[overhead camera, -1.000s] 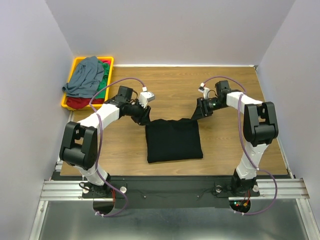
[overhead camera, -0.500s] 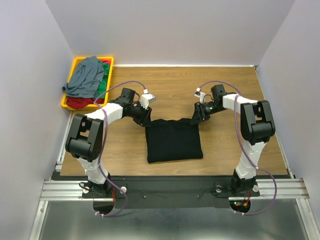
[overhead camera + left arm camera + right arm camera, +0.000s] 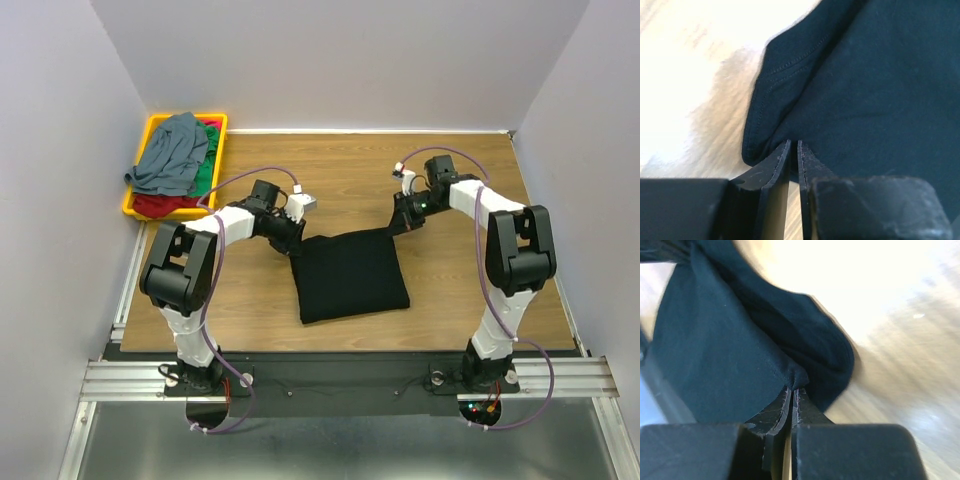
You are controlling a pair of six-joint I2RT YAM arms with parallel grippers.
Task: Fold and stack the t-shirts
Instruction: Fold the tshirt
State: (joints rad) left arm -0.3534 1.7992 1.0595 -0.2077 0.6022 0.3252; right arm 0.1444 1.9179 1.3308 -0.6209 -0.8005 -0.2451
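A large black t-shirt (image 3: pixel 350 275) lies folded into a rough square in the middle of the table. My left gripper (image 3: pixel 292 240) is at its far left corner. In the left wrist view the jaws are nearly together, pinching the black cloth (image 3: pixel 850 90) at their tips (image 3: pixel 794 145). My right gripper (image 3: pixel 393 228) is at the far right corner, shut on a bunched fold of the black t-shirt (image 3: pixel 730 355) at its tips (image 3: pixel 792 388). A grey-blue t-shirt (image 3: pixel 170 155), a green one (image 3: pixel 205 175) and a red one (image 3: pixel 155 205) are heaped in the tray.
The yellow tray (image 3: pixel 152 126) stands at the table's far left corner, with cloth spilling over its left edge. White walls close in the table on three sides. Bare wood (image 3: pixel 340 170) lies behind the black t-shirt.
Both grippers have closed on the black t-shirt's far corners. The shirt now lies slightly skewed, its far right corner drawn toward the back.
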